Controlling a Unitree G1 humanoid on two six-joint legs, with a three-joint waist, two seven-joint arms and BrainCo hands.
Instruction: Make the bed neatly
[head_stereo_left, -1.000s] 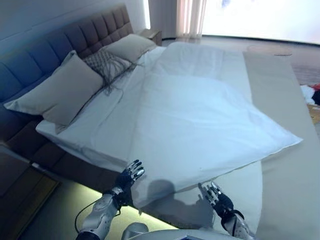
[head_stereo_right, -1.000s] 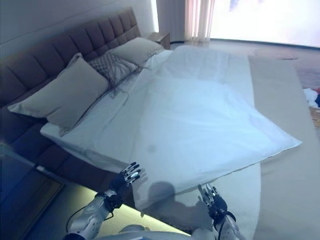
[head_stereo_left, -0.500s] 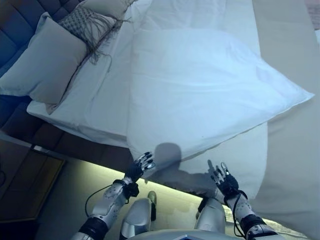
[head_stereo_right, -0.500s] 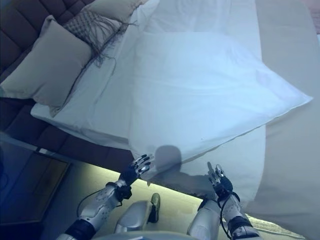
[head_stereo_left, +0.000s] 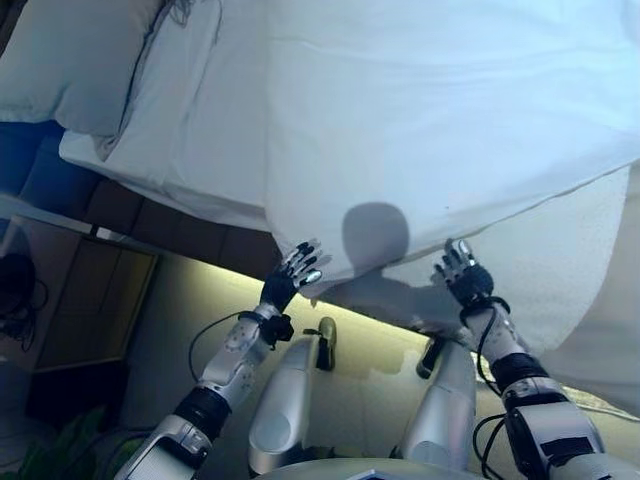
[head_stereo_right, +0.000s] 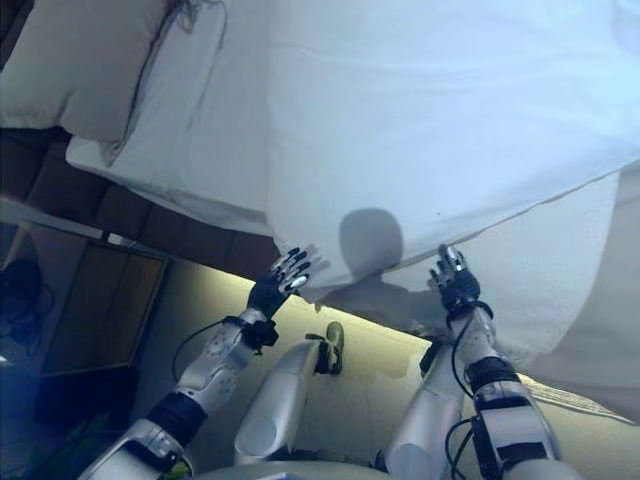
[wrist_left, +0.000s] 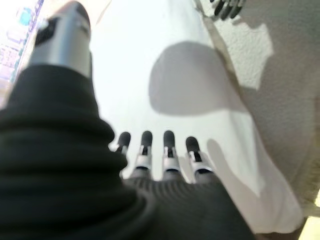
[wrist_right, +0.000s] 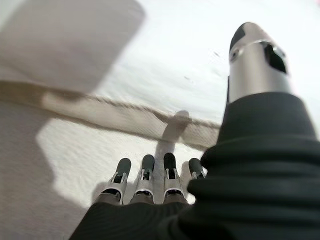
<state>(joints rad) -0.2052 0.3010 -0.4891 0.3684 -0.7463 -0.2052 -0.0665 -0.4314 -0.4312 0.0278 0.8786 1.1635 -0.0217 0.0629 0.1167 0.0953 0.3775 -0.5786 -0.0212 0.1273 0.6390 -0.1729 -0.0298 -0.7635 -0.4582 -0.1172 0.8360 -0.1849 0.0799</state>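
I am seeing the white duvet lying skewed across the bed, its near corner hanging over the mattress edge. My left hand is hovering at that corner, fingers spread, holding nothing. My right hand is reaching just below the duvet's hem, fingers straight, over the textured bedspread.

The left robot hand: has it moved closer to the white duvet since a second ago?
Yes. The left robot hand now reaches the white duvet corner, fingers straight; earlier it hung short of that hem.
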